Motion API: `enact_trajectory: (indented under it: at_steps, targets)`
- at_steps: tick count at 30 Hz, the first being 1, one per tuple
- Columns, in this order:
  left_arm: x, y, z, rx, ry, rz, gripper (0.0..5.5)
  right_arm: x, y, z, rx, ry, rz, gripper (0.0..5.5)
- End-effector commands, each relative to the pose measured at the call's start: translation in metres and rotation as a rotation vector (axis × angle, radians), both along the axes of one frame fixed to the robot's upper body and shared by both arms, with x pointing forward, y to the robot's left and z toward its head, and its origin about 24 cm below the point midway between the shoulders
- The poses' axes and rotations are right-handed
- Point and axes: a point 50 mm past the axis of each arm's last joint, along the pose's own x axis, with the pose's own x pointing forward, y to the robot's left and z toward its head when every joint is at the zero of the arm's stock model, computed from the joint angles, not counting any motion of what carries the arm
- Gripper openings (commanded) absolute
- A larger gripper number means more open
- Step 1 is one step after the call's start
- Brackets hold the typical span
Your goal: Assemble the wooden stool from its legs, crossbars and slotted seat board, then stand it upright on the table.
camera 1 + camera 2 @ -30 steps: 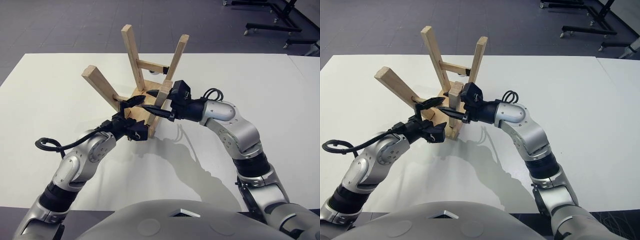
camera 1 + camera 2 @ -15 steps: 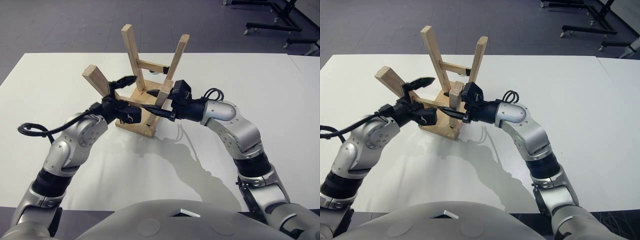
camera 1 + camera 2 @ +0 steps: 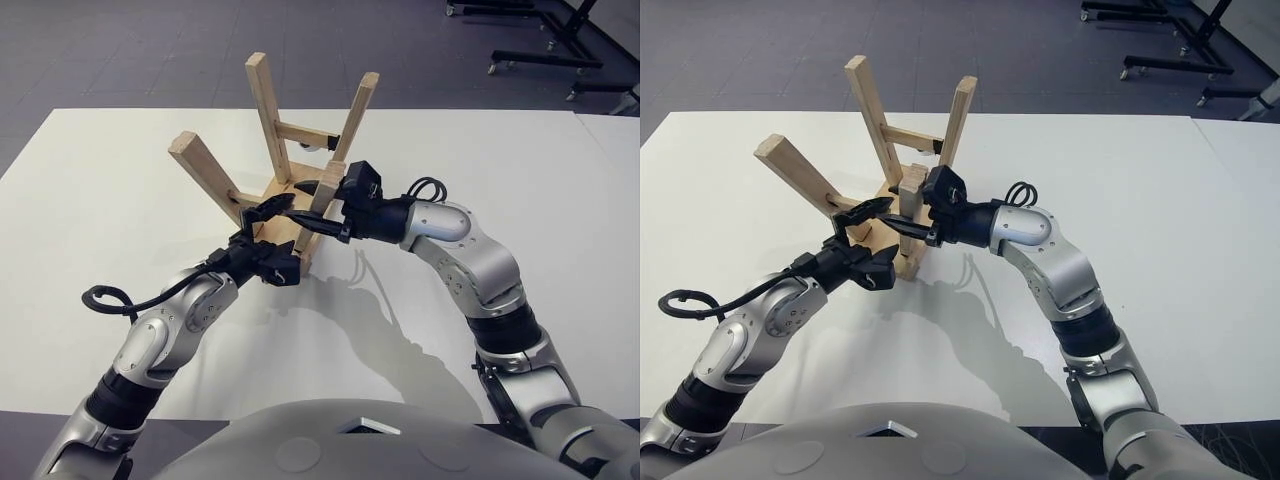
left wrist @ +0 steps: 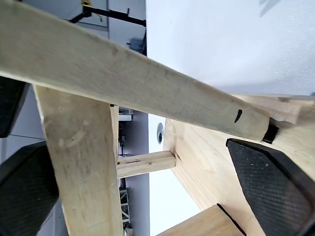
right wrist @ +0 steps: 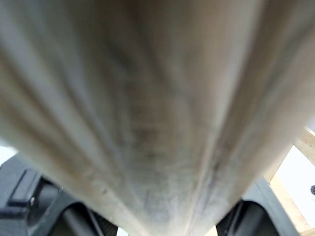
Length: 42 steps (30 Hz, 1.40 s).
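Head pair overlooks table [image 3: 520, 160], wrists against stool [image 4: 123, 73]

Both arms are showing smooth, rounded silver-grey shells, the left arm [image 3: 165, 335] and the right arm [image 3: 480, 265] alike, with black ribbed bands breaking the silver toward six o'clock of each. The wrists are wearing matte black housings. The left gripper [image 3: 285, 209] and the right gripper [image 3: 312, 208] are each carrying two slim, black, tapering fingers. A black cable [image 3: 105, 297] is looping out at nine o'clock of the left forearm. Smaller cable loops [image 3: 428, 187] are rising at twelve o'clock of the right forearm. A boxy black module [image 3: 362, 180] is sitting on the right wrist. Up close, the left finger pads [image 4: 268, 182] are showing a fine cross-hatched rubber texture.
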Motion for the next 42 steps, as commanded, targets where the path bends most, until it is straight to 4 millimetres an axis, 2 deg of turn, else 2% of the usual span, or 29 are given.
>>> enact_trajectory:
  at_steps: [1, 9, 12, 15, 18, 21, 27, 31, 33, 35, 39, 42]
  targets:
    - [-0.002, 0.008, -0.029, 0.084, 0.146, 0.034, 5.4, -0.001, 0.0, -0.007, -0.05, 0.052, 0.023, 2.06]
    - [0.025, 0.012, 0.031, 0.058, -0.025, 0.046, 5.4, 0.001, 0.0, -0.006, -0.067, 0.054, 0.022, 2.06]
    - [0.026, 0.014, 0.05, 0.049, -0.064, 0.048, 5.4, 0.002, -0.001, -0.007, -0.079, 0.061, 0.01, 2.06]
    - [0.021, 0.011, 0.056, 0.033, -0.067, 0.044, 5.4, 0.005, -0.001, -0.007, -0.089, 0.063, -0.001, 2.06]
    - [0.017, 0.006, 0.058, 0.013, -0.06, 0.04, 5.4, 0.008, -0.001, -0.007, -0.103, 0.058, -0.013, 2.06]
    - [0.012, 0.003, 0.046, 0.005, -0.019, 0.048, 5.4, 0.01, -0.002, -0.007, -0.115, 0.051, -0.019, 2.06]
    - [-0.011, 0.005, -0.029, 0.066, 0.171, 0.059, 5.4, 0.013, 0.0, -0.006, -0.12, 0.047, -0.022, 2.06]
    - [-0.016, 0.004, -0.049, 0.08, 0.205, 0.058, 5.4, 0.011, 0.0, -0.007, -0.119, 0.05, -0.019, 2.06]
    - [-0.013, 0.005, -0.044, 0.069, 0.184, 0.065, 5.4, 0.01, 0.0, -0.008, -0.12, 0.051, -0.016, 2.06]
    - [-0.003, 0.009, -0.03, 0.059, 0.137, 0.079, 5.4, 0.009, 0.0, -0.009, -0.129, 0.051, -0.014, 2.06]
    - [0.016, 0.019, 0.009, 0.043, 0.024, 0.109, 5.4, 0.008, 0.0, -0.011, -0.133, 0.055, -0.015, 2.06]
    - [0.023, 0.023, 0.029, 0.039, -0.023, 0.118, 5.4, 0.007, -0.001, -0.011, -0.131, 0.058, -0.016, 2.06]
